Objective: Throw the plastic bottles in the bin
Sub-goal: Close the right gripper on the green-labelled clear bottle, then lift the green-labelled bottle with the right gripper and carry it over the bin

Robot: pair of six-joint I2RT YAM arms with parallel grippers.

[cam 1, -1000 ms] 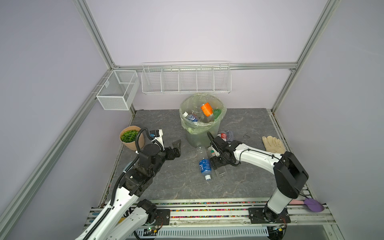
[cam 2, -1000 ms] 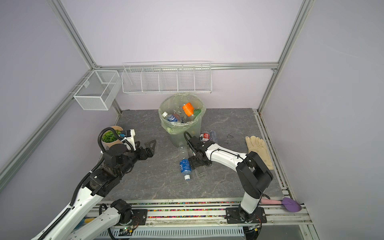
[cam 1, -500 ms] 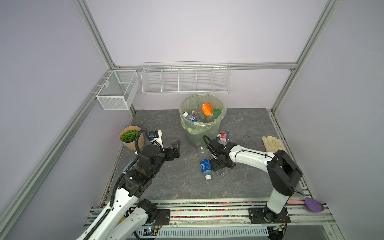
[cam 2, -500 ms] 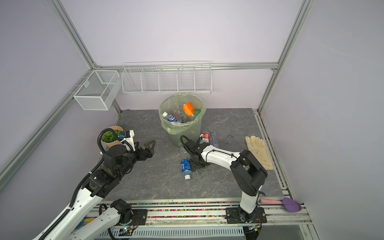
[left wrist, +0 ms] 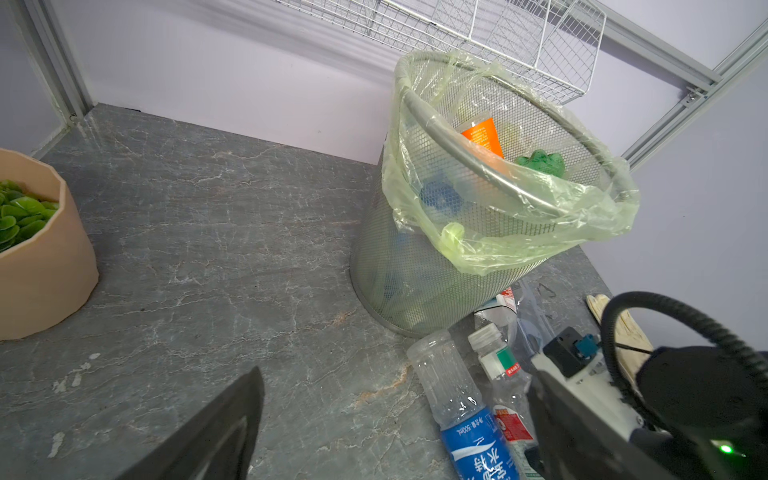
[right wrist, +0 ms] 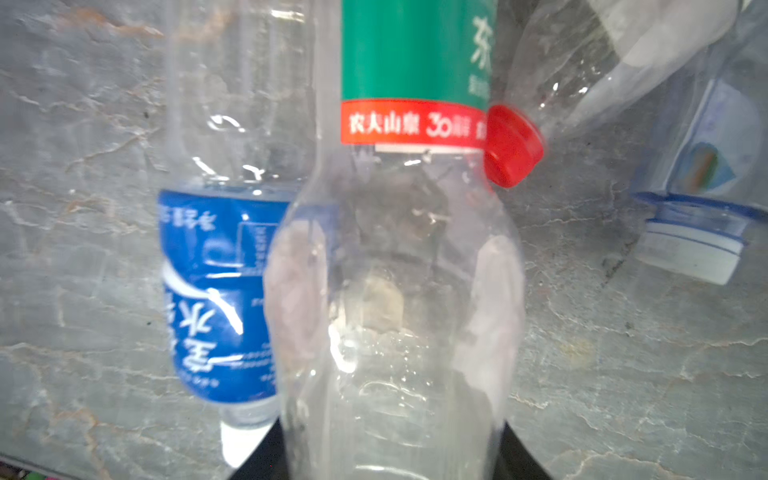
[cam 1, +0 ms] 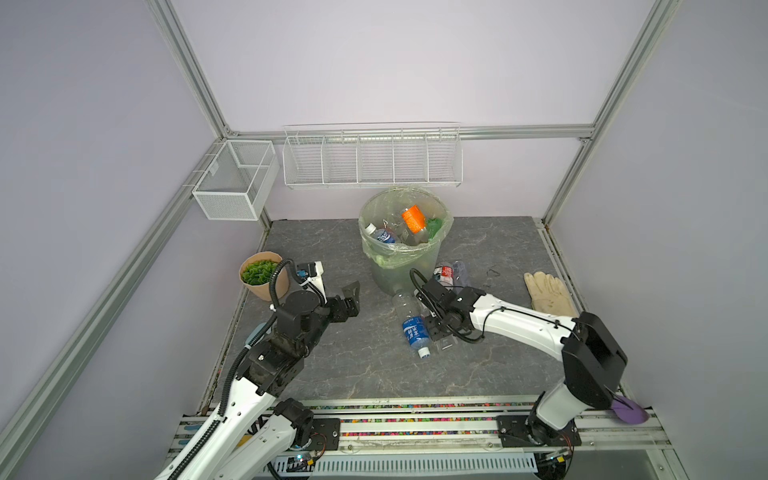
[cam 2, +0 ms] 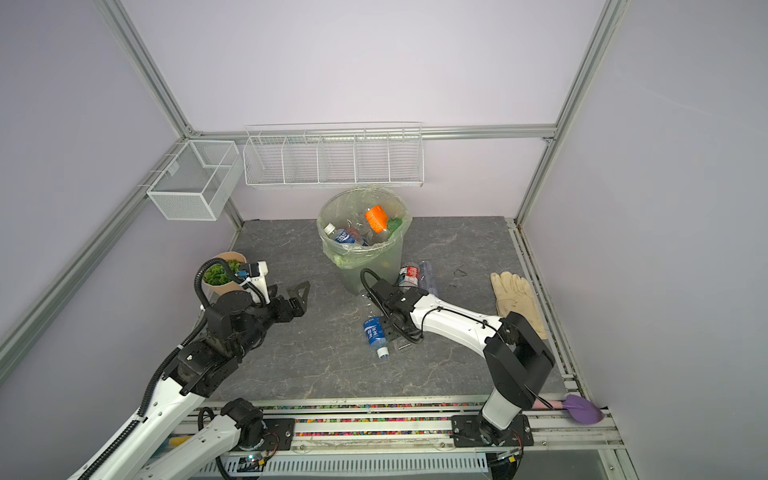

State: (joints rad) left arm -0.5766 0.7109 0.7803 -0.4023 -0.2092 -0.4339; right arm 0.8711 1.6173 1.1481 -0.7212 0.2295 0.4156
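A: Right claw (right wrist: 395, 286)?
B: Pinching one green-label bottle (right wrist: 415, 54), just above the table (cam 1: 324, 245), near side of bin (cam 1: 388, 276).
A: Loose ones?
B: Three. Blue-label bottle (cam 1: 415, 332) just left; red-cap bottle (right wrist: 513, 145) and white-cap bottle (right wrist: 698, 245) far-right, by the bin's base.
A: In bin?
B: Three countable: orange bottle (cam 1: 412, 219), dark-blue bottle (cam 1: 384, 236), green bottle (cam 1: 434, 226).
A: Left claw (cam 1: 352, 297)?
B: Spread wide, left of bin.

Grey marbled tabletop (cam 1: 332, 365). Between the right gripper's (right wrist: 395, 311) jaws lies a clear bottle with a green and red label (right wrist: 411, 62). A blue-labelled bottle (cam 1: 414, 330) lies just beside them, and a red-capped bottle (cam 1: 446, 273) and a bluish bottle (right wrist: 698, 174) lie off their other side. A mesh bin (cam 1: 386, 274) stands just beyond the jaws. A pale glove (cam 1: 548, 291) lies well apart from them — a tan plant pot (cam 1: 259, 291) stands near the left gripper's (cam 2: 287, 291) jaws.
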